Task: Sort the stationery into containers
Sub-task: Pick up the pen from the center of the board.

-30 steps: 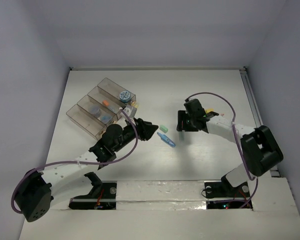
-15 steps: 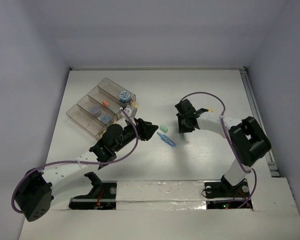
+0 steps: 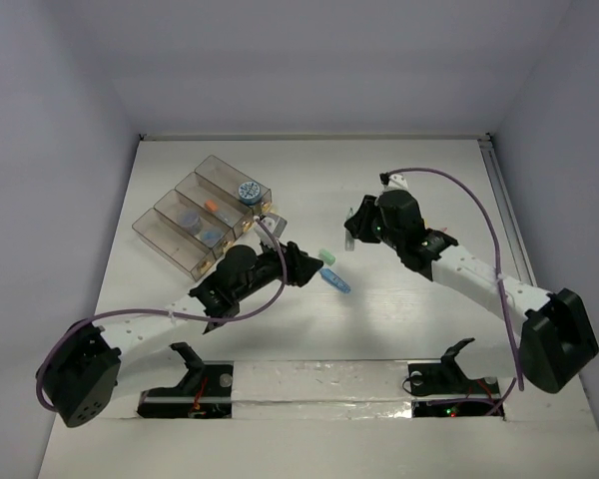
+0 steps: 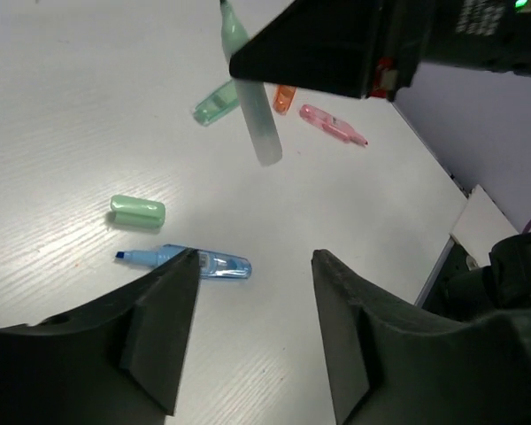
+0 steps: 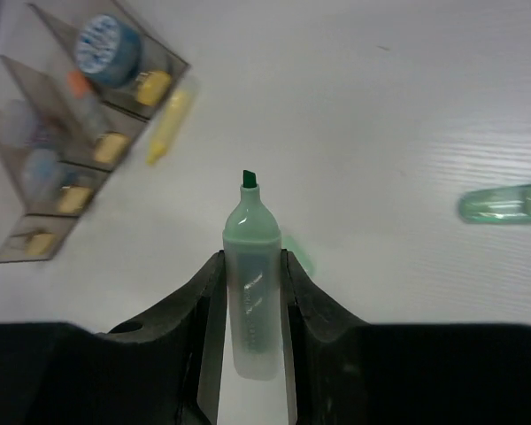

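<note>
A green highlighter (image 5: 250,232), uncapped with its tip exposed, is clamped between the fingers of the right gripper (image 5: 251,264). In the overhead view it is seen right of centre, held above the table (image 3: 429,180). The containers (image 3: 168,242) are found at the upper left, well apart from it, and a tape roll (image 3: 248,190) is seen in the uppermost box.

The step in hand is judged to be the lift from the table. The highlighter should be brought level and lined up with the long axis of the chosen compartment before it is lowered. It should be let go only once it is inside the walls, since a tilted pen could be caught on a rim. The yellow pen (image 5: 170,124) just beside the boxes should be cleared.

The left gripper (image 4: 252,264) is held half open well above the blue pen (image 4: 203,263), near a loose green cap (image 4: 138,211). Its arm lies between the right gripper and the boxes, so a path over it is advised.
</note>
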`<action>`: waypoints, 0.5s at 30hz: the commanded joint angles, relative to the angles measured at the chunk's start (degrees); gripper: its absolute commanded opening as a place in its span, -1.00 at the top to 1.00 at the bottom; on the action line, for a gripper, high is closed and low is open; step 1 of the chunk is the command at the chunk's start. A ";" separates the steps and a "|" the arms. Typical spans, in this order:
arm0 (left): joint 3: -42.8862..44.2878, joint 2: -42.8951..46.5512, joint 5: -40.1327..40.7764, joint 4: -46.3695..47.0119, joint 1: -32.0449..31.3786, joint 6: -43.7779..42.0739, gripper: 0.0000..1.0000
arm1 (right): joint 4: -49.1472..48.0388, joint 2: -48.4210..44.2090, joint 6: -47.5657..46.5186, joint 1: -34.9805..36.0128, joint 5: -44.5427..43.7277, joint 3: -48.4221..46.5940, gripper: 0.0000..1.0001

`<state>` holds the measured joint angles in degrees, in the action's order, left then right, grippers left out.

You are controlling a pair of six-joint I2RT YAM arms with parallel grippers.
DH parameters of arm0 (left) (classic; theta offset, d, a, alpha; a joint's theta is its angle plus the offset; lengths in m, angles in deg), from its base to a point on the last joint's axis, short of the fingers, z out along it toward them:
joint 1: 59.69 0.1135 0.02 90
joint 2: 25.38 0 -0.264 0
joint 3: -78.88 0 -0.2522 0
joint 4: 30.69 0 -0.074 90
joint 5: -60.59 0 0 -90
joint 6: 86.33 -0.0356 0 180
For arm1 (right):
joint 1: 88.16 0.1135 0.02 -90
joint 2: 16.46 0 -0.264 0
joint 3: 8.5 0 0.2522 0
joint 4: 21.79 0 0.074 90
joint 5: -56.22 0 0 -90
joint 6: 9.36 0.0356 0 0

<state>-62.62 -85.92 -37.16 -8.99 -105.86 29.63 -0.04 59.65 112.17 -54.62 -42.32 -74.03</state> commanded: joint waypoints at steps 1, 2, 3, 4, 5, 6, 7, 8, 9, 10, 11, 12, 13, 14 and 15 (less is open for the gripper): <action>1.72 -1.34 -2.62 4.09 -0.32 0.15 -0.04 | -16.06 -2.99 5.90 2.66 3.88 4.12 0.99; 1.72 -1.60 -2.54 4.26 -0.32 0.15 -0.15 | -18.42 -3.08 6.96 4.41 3.53 4.31 0.98; 1.72 -2.21 -2.71 4.52 -0.32 0.24 -0.19 | -19.58 -3.08 7.32 5.30 2.92 4.66 0.98; 1.81 -2.48 -2.88 4.70 -0.32 0.32 -0.21 | -20.72 -2.91 7.67 6.18 2.21 4.92 0.98; 1.81 -3.01 -2.89 4.88 -0.32 0.41 -0.22 | -22.91 -2.73 8.63 7.84 2.03 5.18 0.99; 1.90 -3.27 -2.80 5.05 -0.32 0.41 -0.23 | -24.24 -2.55 8.99 8.64 1.68 5.80 0.98; 1.90 -3.36 -2.71 5.05 -0.32 0.50 -0.23 | -26.34 -2.29 9.86 9.34 1.51 6.41 0.98; 1.90 -3.45 -2.36 5.05 -0.32 0.50 -0.23 | -27.14 -2.03 10.22 10.05 1.50 6.68 0.98; 1.81 -3.45 -2.01 4.97 -0.32 0.59 -0.22 | -27.93 -1.76 10.57 11.19 1.42 6.85 0.99; 1.81 -3.45 -1.05 4.79 -0.32 0.41 -0.22 | -28.46 -1.50 10.92 11.81 1.15 6.94 0.98; 1.81 -3.45 -0.34 4.62 -0.32 0.24 -0.19 | -29.42 -1.32 11.27 11.81 1.15 7.12 0.99; 1.81 -3.36 0.97 4.01 -0.32 0.15 -0.17 | -29.61 -1.23 11.36 12.68 1.07 7.12 0.99; 1.81 -3.28 1.59 3.83 -0.32 0.15 -0.15 | -29.78 -1.15 11.54 13.21 1.06 7.21 0.98; 1.81 -3.28 2.29 3.56 -0.32 0.06 -0.13 | -30.22 -1.06 11.62 13.22 1.15 7.29 0.98; 1.81 -3.28 2.73 3.21 -0.32 0.06 -0.12 | -30.22 -0.97 11.71 13.22 1.50 7.30 0.99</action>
<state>-62.62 -89.74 -36.68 -7.83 -105.86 29.85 -23.55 58.82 122.40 -42.03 -40.46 -67.14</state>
